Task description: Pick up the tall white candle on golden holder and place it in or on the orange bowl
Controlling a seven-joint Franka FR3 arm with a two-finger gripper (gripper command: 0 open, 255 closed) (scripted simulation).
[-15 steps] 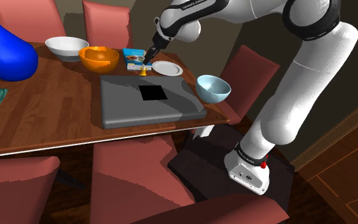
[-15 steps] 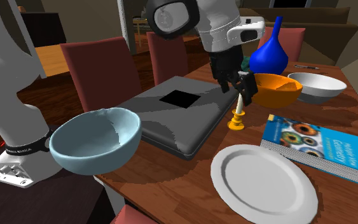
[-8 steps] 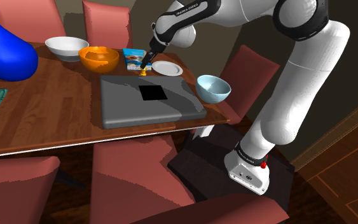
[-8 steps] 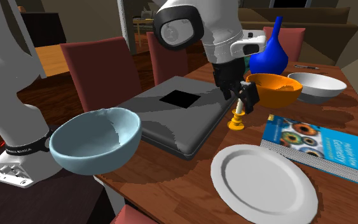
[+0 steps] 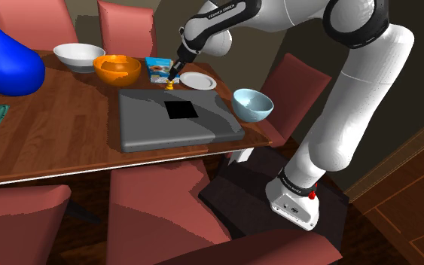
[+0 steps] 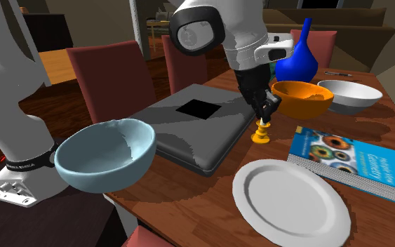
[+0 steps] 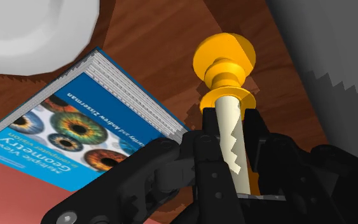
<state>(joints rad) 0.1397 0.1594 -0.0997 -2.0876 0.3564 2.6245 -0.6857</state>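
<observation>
Since half a second ago the gripper has drawn its fingers together. They stood apart on either side of the candle, and now they clasp its white stem just above the golden holder, whose foot rests on the table. The grasp looks made and the lift is not yet begun.

As I judge it, the next move calls for a straight rise, high enough for the holder's foot to clear the rim. A short carry then reaches the orange bowl, which sits just beyond the candle, to the second exterior view's right. The hold is on a thin stem with a wider foot below, so the candle may tilt or slip if hurried.

Close by, the book lies to the near right and the grey slab to the left. Both are low and flat, so nothing hinders going up. Farther off, the white bowl and the blue vase stand behind the orange bowl, where an overshoot would meet them. In the shoulder view the table's far edge runs close behind the bowls.
</observation>
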